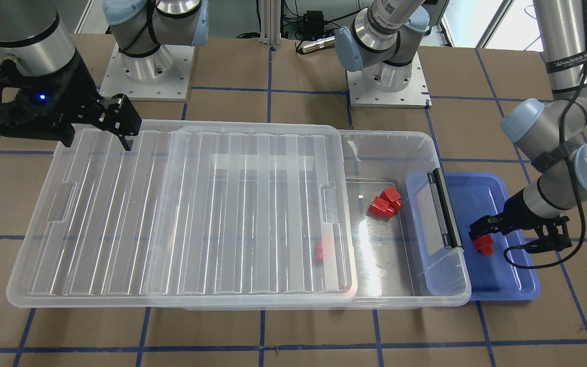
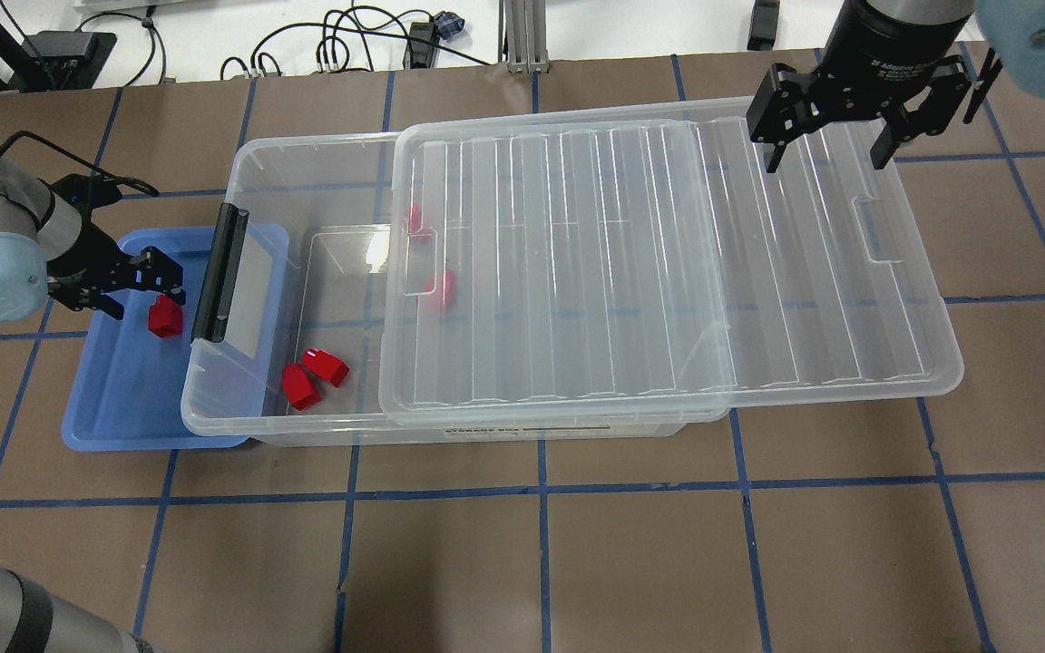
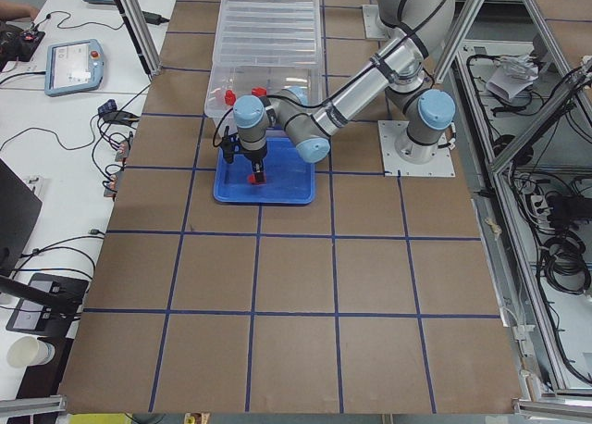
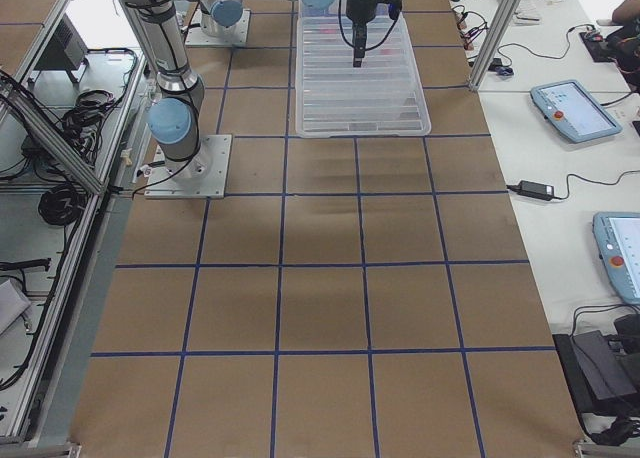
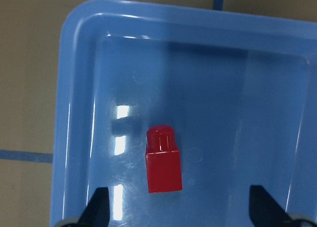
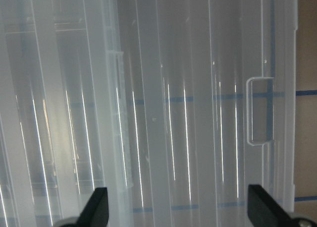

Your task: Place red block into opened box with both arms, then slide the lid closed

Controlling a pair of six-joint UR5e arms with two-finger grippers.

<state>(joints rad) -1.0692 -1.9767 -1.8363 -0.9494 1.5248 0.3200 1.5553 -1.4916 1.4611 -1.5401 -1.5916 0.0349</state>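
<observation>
One red block (image 5: 164, 160) lies on its side on the floor of the blue tray (image 5: 79, 88). My left gripper (image 5: 181, 209) hangs open just above it, fingers wide apart, touching nothing. The clear box (image 2: 305, 150) has its black bar (image 2: 219, 272) at the tray end. The ribbed lid (image 2: 668, 272) is slid toward my right, leaving the other end of the box uncovered. Two red blocks (image 2: 314, 374) lie on the uncovered floor, and two more (image 2: 444, 286) show through the lid. My right gripper (image 2: 825, 165) is open above the lid's far corner.
The blue tray (image 2: 114, 399) sits partly under the box's overhanging end. Blue tape lines grid the brown table (image 2: 522, 562). Both arm bases (image 1: 145, 66) stand behind the box. A side table with tablets and cables runs along the side opposite the arm bases.
</observation>
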